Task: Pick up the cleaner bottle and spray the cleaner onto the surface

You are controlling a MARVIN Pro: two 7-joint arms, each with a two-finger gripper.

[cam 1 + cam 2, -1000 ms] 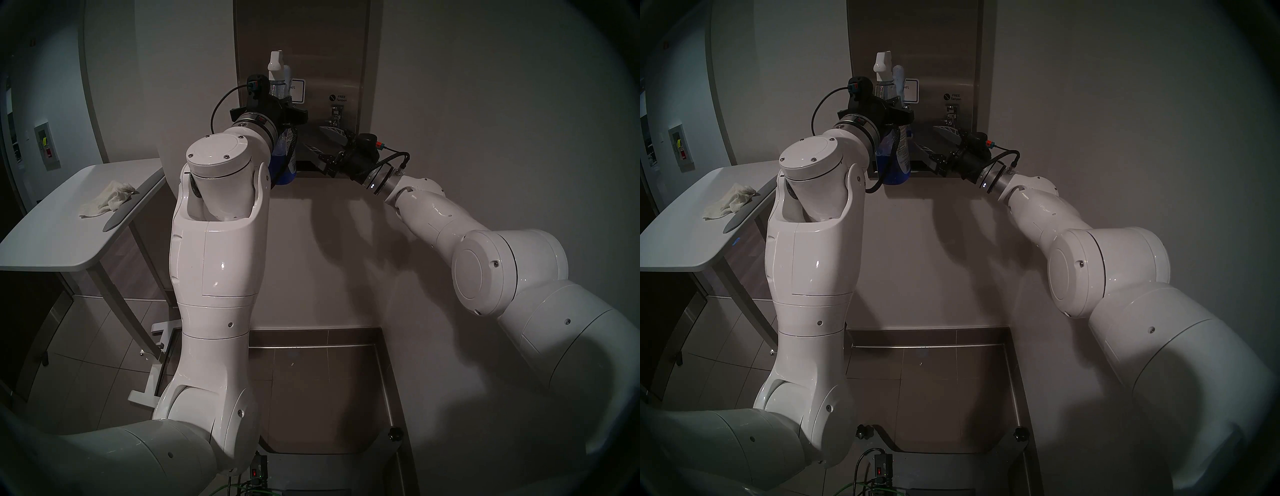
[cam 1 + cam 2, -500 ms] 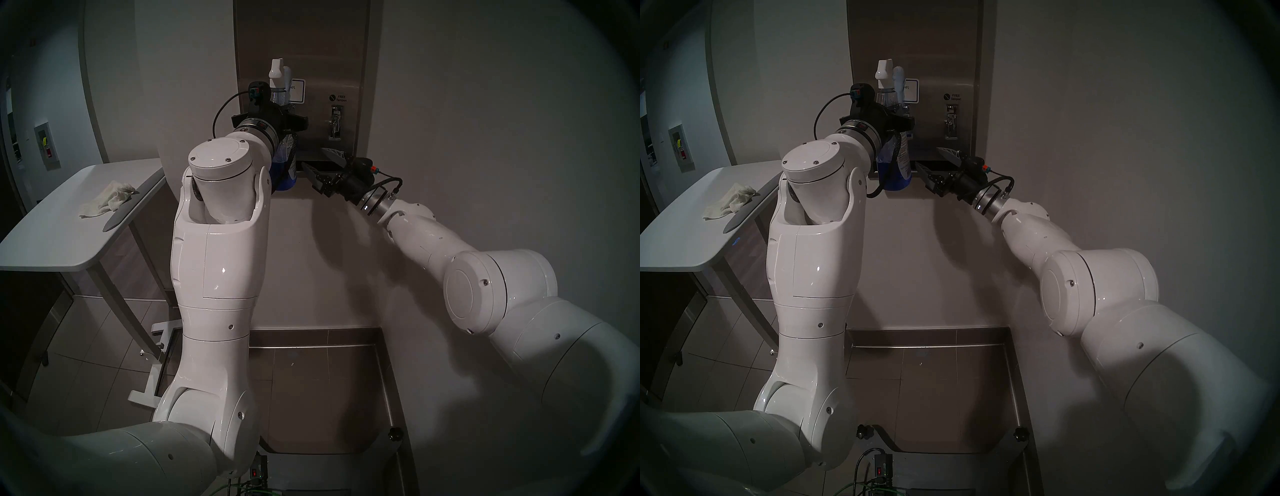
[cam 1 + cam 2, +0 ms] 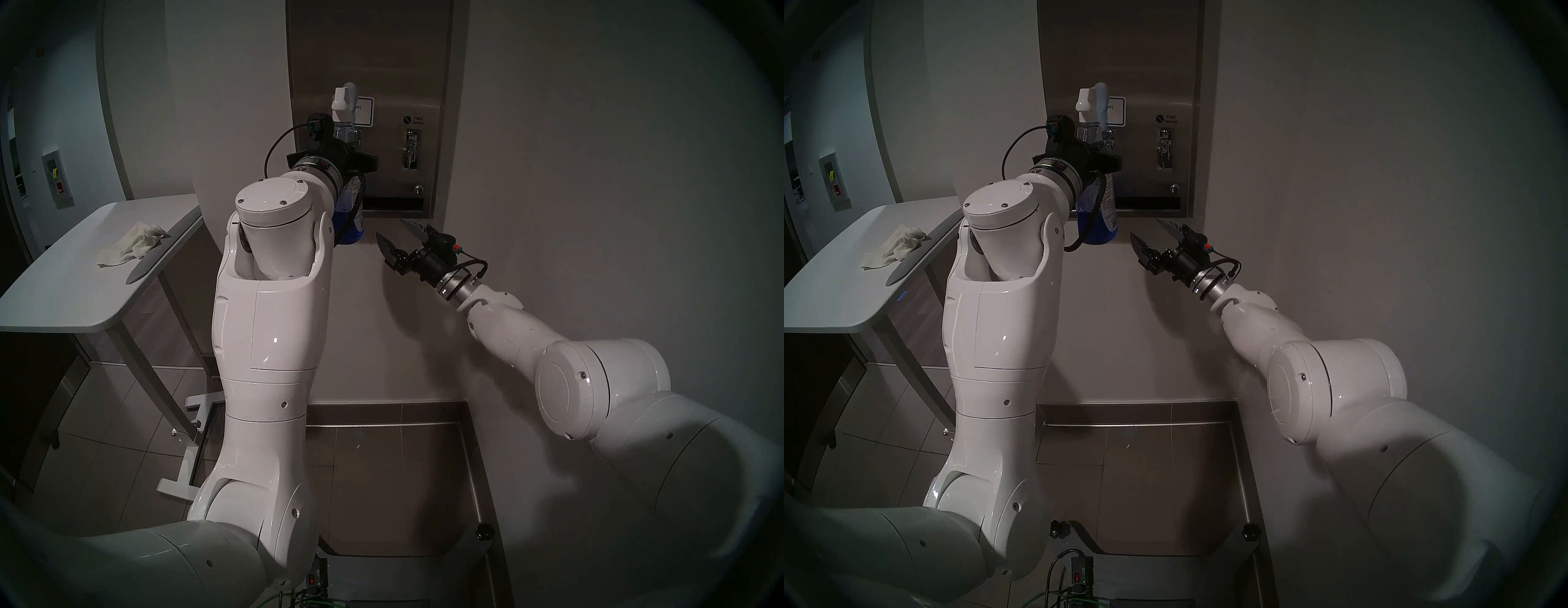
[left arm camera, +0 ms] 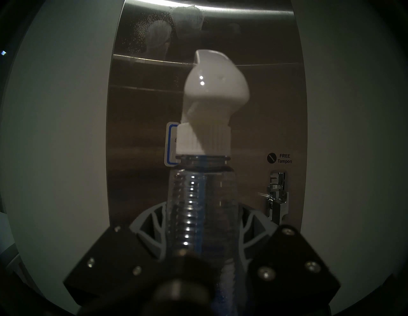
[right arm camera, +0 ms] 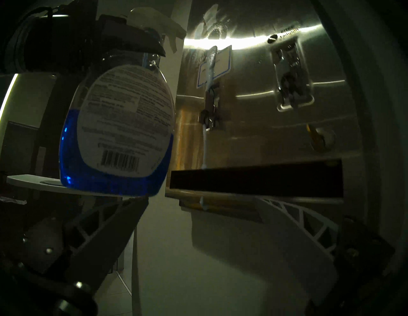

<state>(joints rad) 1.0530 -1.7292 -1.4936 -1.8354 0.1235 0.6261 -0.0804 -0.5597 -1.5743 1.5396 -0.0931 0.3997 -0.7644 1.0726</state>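
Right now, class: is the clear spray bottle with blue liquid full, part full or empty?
Part full: the clear spray bottle shows blue liquid only in its lower part; above is clear.

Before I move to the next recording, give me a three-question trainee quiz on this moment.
1. True or false: the right end effector is shut on the cleaner bottle.
2. Multiple choice: what already shows on the steel dispenser front? A) nothing, it is dry B) a wet streak running down to the bottom slot C) a cloth stuck to it
3. Fill in: the cream cloth lies on the white ____.

Key: 1 false, the left end effector holds the bottle by its ribbed neck while the right one is open and empty; 2 B; 3 table.
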